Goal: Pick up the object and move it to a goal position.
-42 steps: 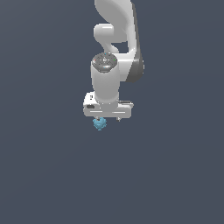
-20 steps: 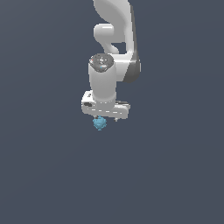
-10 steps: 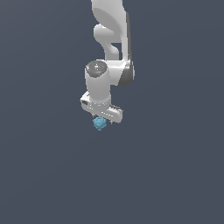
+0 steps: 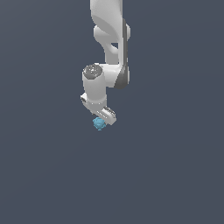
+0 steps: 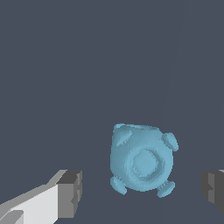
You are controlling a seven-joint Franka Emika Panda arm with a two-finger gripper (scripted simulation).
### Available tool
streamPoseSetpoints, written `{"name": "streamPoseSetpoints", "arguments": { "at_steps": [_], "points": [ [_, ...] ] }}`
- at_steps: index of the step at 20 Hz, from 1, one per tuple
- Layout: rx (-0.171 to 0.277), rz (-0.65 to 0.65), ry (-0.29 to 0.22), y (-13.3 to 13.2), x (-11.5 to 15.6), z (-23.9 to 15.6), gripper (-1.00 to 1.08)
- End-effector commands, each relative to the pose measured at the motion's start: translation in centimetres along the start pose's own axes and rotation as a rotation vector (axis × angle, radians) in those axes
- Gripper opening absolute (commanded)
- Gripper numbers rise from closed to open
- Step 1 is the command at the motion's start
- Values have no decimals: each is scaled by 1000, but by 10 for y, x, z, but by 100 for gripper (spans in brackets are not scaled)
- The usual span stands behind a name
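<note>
Wrist view, read left to right: one grey fingertip pad [image 5: 70,194] at about 8 o'clock, then the object [image 5: 142,161], a light-blue lumpy blob with small knobs, then the other pad at about 4 o'clock against the frame edge. The gripper [image 5: 142,192] is spread: bare background shows on both sides of the blob, so neither pad touches it. The blob is not centred in the gap; the clearance on the 8 o'clock side looks a little wider than the one on the 4 o'clock side. It is roughly round with a flat recessed face toward the camera, so no clear long axis; any pinch line across it should do. Exterior view: the white Panda arm [image 4: 109,39] hangs down from 12 o'clock, wrist twisted, and the blob [image 4: 99,124] shows just under the hand, at about 7 o'clock of the finger bar. No goal marker can be seen in either view, and the plain ground gives no shadow, so I cannot tell whether the blob rests on a surface. Judgement: the pick is not made; the coming move turns on centring the fingers about the blob and closing, since as things stand one pad would likely arrive first and nudge it.
</note>
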State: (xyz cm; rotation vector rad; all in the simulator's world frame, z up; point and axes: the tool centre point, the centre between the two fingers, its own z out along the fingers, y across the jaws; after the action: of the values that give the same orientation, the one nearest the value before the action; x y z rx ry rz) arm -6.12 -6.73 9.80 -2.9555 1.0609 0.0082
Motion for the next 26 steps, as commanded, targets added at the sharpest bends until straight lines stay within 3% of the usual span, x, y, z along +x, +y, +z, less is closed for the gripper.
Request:
{"name": "streamPoseSetpoints", "arguments": {
  "at_steps": [1,12,26],
  "points": [
    [1,42,3,5,-1,4,100],
    [0,83,5,10,-2,11,100],
    [1,88,5,11,-3,58,100]
  ]
}}
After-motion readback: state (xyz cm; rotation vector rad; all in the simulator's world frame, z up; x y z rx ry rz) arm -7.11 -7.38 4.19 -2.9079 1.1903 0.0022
